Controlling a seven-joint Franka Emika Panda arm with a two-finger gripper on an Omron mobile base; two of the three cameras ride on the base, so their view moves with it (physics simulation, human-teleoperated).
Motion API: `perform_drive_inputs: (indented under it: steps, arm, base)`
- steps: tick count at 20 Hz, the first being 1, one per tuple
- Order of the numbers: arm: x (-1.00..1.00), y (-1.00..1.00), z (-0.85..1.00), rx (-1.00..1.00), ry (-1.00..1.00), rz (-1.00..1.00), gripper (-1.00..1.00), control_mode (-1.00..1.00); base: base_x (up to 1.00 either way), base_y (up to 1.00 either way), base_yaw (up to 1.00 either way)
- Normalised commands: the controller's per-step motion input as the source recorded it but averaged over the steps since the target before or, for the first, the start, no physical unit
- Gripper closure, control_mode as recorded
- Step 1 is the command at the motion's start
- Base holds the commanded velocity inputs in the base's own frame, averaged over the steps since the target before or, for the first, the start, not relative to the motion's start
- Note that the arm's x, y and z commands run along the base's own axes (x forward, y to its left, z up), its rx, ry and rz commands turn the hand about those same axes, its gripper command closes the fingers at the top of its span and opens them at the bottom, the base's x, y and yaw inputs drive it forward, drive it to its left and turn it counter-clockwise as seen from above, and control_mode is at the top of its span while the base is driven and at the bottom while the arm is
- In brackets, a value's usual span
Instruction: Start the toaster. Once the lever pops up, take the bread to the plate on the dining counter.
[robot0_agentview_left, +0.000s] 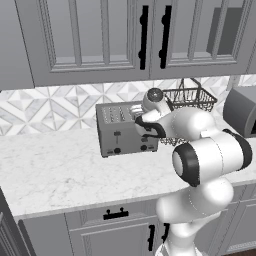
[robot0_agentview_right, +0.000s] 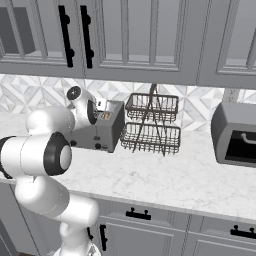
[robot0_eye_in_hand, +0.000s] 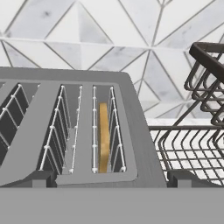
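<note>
The toaster (robot0_agentview_left: 120, 135) (robot0_agentview_right: 100, 132) stands on the kitchen counter against the tiled wall. Its black levers and knobs face the room. My gripper (robot0_agentview_left: 138, 114) (robot0_agentview_right: 103, 111) (robot0_eye_in_hand: 111, 179) hovers just above the toaster's right end, pointing down at the slots. It is open, with nothing between its fingers. In the hand view the toaster (robot0_eye_in_hand: 140, 131) top is close below me. The bread (robot0_eye_in_hand: 103, 135) stands on edge, sunk deep in the rightmost slot. The plate and the dining counter are out of view.
A dark two-tier wire basket (robot0_agentview_left: 192, 100) (robot0_agentview_right: 150, 125) (robot0_eye_in_hand: 197, 131) stands right beside the toaster. Farther right is a plain grey box appliance (robot0_agentview_left: 242, 110) (robot0_agentview_right: 235, 135). Upper cabinets (robot0_agentview_left: 100, 35) hang low overhead. Bare marble counter (robot0_agentview_left: 60, 170) lies left and in front.
</note>
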Motion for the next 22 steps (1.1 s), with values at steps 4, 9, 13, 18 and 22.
perform_drive_inputs:
  steps: [4, 9, 13, 18, 22]
  arm:
    - [0.0, 0.0, 0.0, 0.0, 0.0, 0.0, -1.0, -1.0]
    - [0.0, 0.0, 0.0, 0.0, 0.0, 0.0, -1.0, -1.0]
    - [0.0, 0.0, 0.0, 0.0, 0.0, 0.0, -1.0, -1.0]
    - [0.0, 0.0, 0.0, 0.0, 0.0, 0.0, -1.0, -1.0]
    - [0.0, 0.0, 0.0, 0.0, 0.0, 0.0, -1.0, -1.0]
  base:
    - [0.0, 0.0, 0.0]
    - [0.0, 0.0, 0.0]
    - [0.0, 0.0, 0.0]
    - [0.0, 0.0, 0.0]
    - [0.0, 0.0, 0.0]
